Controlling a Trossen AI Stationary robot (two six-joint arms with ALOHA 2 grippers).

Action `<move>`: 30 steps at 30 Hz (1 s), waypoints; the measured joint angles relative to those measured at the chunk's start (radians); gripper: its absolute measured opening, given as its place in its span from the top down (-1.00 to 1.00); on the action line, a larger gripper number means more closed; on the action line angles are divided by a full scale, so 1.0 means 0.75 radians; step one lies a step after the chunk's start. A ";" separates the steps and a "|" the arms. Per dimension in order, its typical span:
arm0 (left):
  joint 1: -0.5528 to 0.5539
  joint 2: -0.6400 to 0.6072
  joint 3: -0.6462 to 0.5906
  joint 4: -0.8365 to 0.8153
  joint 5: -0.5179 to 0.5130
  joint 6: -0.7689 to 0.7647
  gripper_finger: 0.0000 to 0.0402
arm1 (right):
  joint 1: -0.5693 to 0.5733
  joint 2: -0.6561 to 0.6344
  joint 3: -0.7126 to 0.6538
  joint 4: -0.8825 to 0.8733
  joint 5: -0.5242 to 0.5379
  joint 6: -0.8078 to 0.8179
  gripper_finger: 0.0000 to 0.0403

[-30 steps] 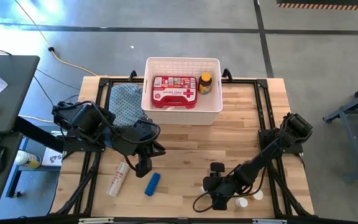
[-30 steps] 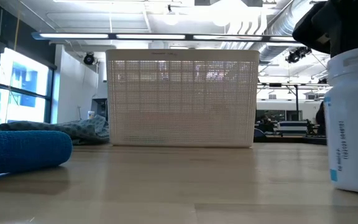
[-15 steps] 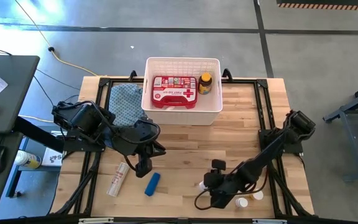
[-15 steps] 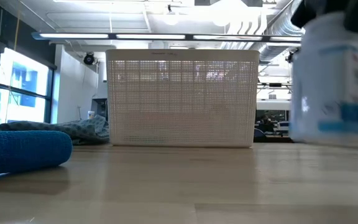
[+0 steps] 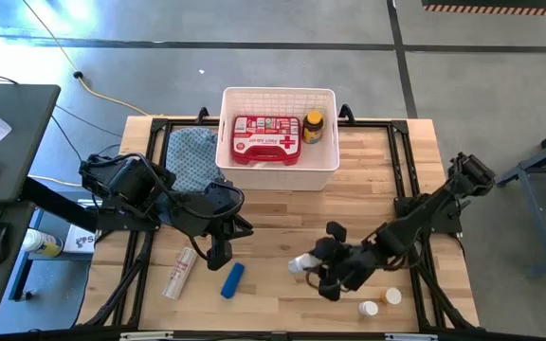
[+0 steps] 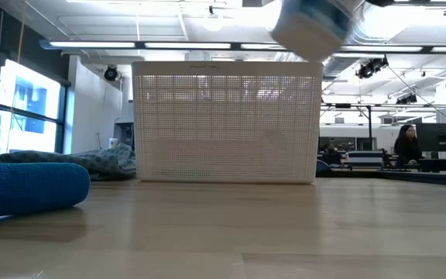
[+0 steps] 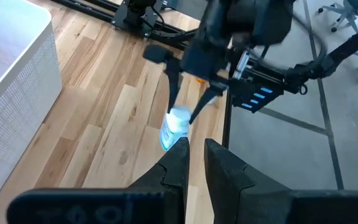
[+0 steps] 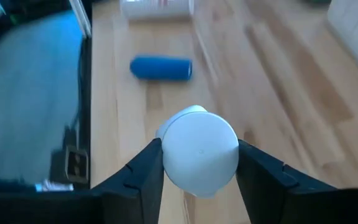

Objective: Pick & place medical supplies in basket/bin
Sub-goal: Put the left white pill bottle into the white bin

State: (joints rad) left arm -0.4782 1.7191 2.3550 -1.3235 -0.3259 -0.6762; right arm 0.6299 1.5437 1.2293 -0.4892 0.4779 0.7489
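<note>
The white slotted basket (image 5: 279,172) stands at the table's far middle and holds the red first-aid case (image 5: 265,139) and the amber yellow-capped bottle (image 5: 313,127). My right gripper (image 5: 317,266) hangs over the near middle of the table, shut on a small white pill bottle (image 5: 300,263). Another small white bottle and an orange, white-capped bottle stand near the near right edge. A blue tube (image 5: 232,279) and a white tube (image 5: 180,272) lie near left. My left gripper (image 5: 218,254) hovers well above them, part open and holding nothing. My right gripper pinches the white pill bottle's round body (image 8: 201,149) between its two fingers (image 8: 143,169), one on each side. The fingers slant down from the table's right. The bottle (image 7: 175,128) is lifted clear of the table and tilted, as the low view (image 6: 312,22) also shows.
A blue patterned cloth (image 5: 191,156) lies left of the basket. Dark frame rails (image 5: 408,180) run along the table's left and right sides. Bare wood lies between the basket and the grippers. A person (image 6: 403,147) sits in the room far behind.
My right gripper has risen from the near right of the table and moved toward the far edge. It carries the white pill bottle, which stood upright on the table and now hangs lifted clear and tilted. The left arm has kept still.
</note>
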 joint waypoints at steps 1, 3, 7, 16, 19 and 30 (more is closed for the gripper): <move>0.000 0.000 0.000 -0.001 0.000 0.000 0.57 | -0.013 -0.020 0.000 0.016 0.005 -0.019 0.22; 0.000 0.000 0.000 -0.001 0.000 0.007 0.57 | -0.043 -0.061 0.000 0.059 0.008 -0.061 0.22; 0.000 0.000 0.000 0.019 -0.001 0.029 0.57 | -0.094 -0.135 0.000 0.139 0.050 -0.125 0.18; 0.000 0.000 0.000 0.056 -0.029 0.033 0.57 | -0.228 -0.278 0.000 0.275 0.107 -0.345 0.19; 0.000 0.000 0.000 0.056 -0.076 0.033 0.57 | -0.293 -0.319 0.000 0.307 0.106 -0.401 0.18; 0.000 0.000 0.000 0.079 -0.342 0.033 0.57 | -0.514 -0.425 0.000 0.361 0.077 -0.535 0.17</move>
State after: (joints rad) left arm -0.4782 1.7191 2.3550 -1.2640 -0.5826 -0.6516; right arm 0.2443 1.2251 1.2293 -0.2184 0.5353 0.3473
